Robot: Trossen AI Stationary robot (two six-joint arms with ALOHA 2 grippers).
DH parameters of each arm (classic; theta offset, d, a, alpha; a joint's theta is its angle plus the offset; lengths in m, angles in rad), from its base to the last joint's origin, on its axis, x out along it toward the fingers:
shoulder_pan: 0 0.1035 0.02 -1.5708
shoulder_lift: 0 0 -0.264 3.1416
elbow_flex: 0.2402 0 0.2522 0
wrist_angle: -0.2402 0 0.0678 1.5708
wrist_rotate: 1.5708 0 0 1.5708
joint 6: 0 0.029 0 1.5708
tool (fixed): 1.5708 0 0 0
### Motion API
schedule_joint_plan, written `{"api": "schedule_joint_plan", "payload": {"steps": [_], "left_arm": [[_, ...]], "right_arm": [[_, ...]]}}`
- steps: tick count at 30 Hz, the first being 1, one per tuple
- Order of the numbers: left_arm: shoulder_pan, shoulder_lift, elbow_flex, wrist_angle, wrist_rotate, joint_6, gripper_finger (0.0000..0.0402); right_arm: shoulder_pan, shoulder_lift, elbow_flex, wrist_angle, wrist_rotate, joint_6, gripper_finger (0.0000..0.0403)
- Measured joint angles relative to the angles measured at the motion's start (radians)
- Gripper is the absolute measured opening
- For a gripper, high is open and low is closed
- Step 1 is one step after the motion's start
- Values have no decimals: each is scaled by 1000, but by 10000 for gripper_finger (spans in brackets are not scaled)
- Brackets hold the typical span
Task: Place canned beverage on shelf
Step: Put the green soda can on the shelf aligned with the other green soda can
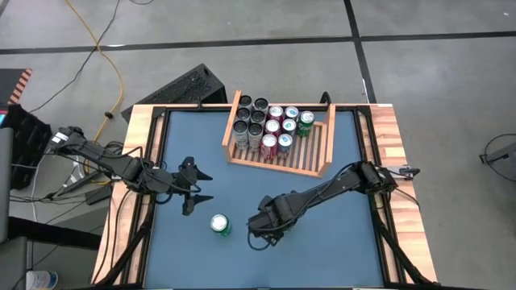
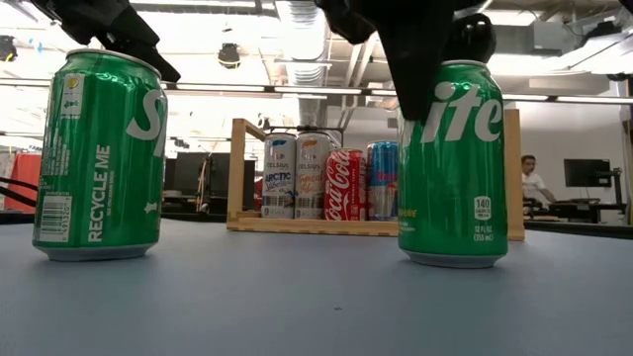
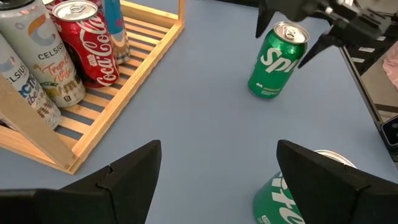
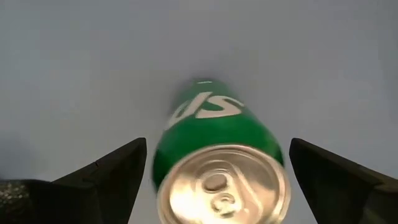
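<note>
Two green Sprite cans stand upright on the blue table top. One can (image 1: 220, 225) stands free near the table's near edge; it also shows in the low view (image 2: 99, 158). My right gripper (image 1: 262, 228) hides the other can (image 4: 205, 124) in the high view. It is open and comes from above, with a finger on either side of the can's top (image 2: 455, 168) and a gap on each side. My left gripper (image 1: 193, 189) is open and empty, left of the free can. The wooden shelf (image 1: 278, 165) at the far middle holds several cans.
The shelf's low front rim (image 3: 124, 81) faces the table's near side. Its right part has bare slats (image 1: 310, 149) beside the standing cans (image 1: 266, 129). Wooden rails (image 1: 395, 161) border the table. A person sits in the room beyond (image 2: 532, 183).
</note>
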Motion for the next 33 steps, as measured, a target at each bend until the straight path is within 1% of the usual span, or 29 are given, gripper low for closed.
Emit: {"api": "schedule_joint_plan", "payload": {"steps": [4, 8, 18, 22, 24, 25, 30, 33], "left_arm": [[0, 0, 0, 0, 0, 6, 306], [0, 0, 0, 0, 0, 8, 306], [0, 0, 0, 0, -1, 0, 306], [0, 0, 0, 0, -1, -1, 306], [0, 0, 0, 0, -1, -2, 306], [0, 0, 0, 0, -1, -2, 306], [0, 0, 0, 0, -2, -19, 306], [0, 0, 0, 0, -2, -22, 306]], "right_arm": [[0, -5, -13, 5, -1, 0, 376], [0, -2, -20, -3, -6, 23, 361], [5, -3, -20, 34, -14, 11, 284], [12, -3, -20, 65, -1, -134, 273], [19, -3, -19, 103, 29, -213, 273], [21, -3, -18, 119, 43, -262, 273], [51, -3, -18, 139, 59, -615, 273], [69, -3, -18, 146, 61, -713, 273]]}}
